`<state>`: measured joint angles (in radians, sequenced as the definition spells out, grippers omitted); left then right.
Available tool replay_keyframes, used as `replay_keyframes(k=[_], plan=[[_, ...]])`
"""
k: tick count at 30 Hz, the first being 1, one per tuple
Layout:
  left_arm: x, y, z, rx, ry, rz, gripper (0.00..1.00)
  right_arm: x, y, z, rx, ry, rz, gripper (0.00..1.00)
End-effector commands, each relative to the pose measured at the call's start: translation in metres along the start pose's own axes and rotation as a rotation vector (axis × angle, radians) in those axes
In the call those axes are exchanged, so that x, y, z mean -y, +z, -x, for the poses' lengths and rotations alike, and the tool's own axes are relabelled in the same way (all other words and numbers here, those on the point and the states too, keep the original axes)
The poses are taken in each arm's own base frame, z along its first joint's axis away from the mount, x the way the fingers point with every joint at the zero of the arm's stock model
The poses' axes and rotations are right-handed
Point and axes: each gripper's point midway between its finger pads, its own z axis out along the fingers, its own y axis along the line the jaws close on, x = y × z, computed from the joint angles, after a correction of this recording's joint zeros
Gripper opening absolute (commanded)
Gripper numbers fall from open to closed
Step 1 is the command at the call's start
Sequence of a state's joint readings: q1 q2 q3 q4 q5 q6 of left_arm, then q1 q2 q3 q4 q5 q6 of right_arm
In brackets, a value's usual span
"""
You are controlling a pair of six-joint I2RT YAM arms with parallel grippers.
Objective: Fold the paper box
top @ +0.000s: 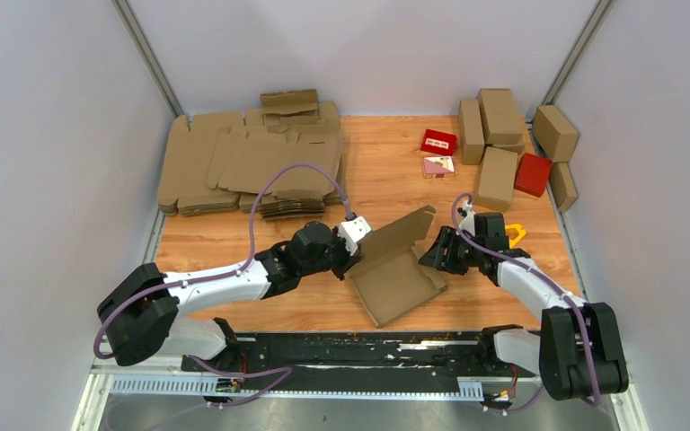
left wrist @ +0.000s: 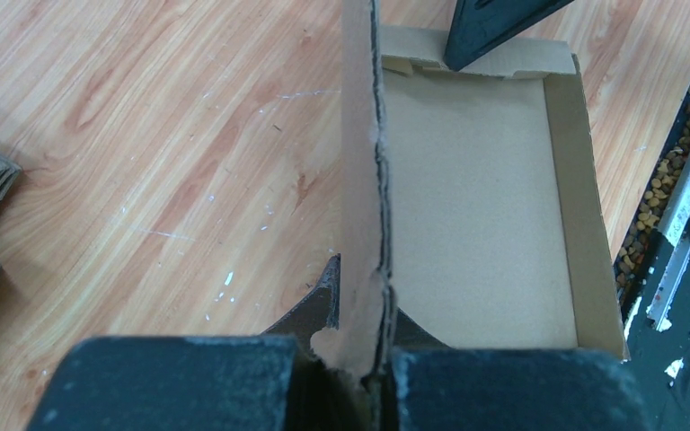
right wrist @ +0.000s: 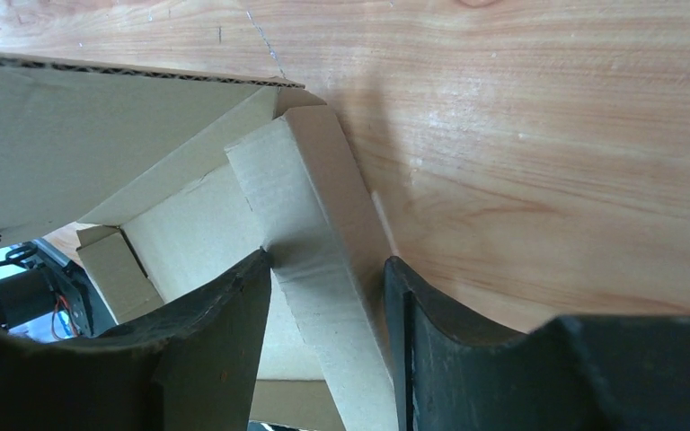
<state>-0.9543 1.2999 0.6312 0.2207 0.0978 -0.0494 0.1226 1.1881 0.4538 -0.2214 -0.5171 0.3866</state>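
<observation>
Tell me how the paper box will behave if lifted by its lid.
Probably light and fairly stiff: the paper box is thin corrugated cardboard. The lid would likely hinge at its crease, letting the rest droop.

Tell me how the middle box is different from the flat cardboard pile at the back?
The paper box has walls folded up and its lid raised; the flat blanks lie unfolded. The paper box is alone, pinched by the left gripper; the flat blanks are stacked, untouched. Both are plain brown cardboard.
</observation>
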Motion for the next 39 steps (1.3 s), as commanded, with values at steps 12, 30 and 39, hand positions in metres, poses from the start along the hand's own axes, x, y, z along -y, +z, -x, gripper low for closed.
replay_keyframes(k=[12, 30, 39], plan=[[0.020, -0.002, 0.030, 0.105, 0.078, -0.054, 0.00, 0.004, 0.000, 0.007, 0.037, -0.063, -0.074, 0.46], [0.016, 0.000, 0.028, 0.089, 0.076, -0.030, 0.00, 0.010, -0.003, 0.005, 0.065, -0.193, -0.285, 0.43], [0.013, -0.001, 0.026, 0.085, 0.072, -0.014, 0.00, 0.017, -0.011, 0.008, 0.136, -0.211, -0.385, 0.42]])
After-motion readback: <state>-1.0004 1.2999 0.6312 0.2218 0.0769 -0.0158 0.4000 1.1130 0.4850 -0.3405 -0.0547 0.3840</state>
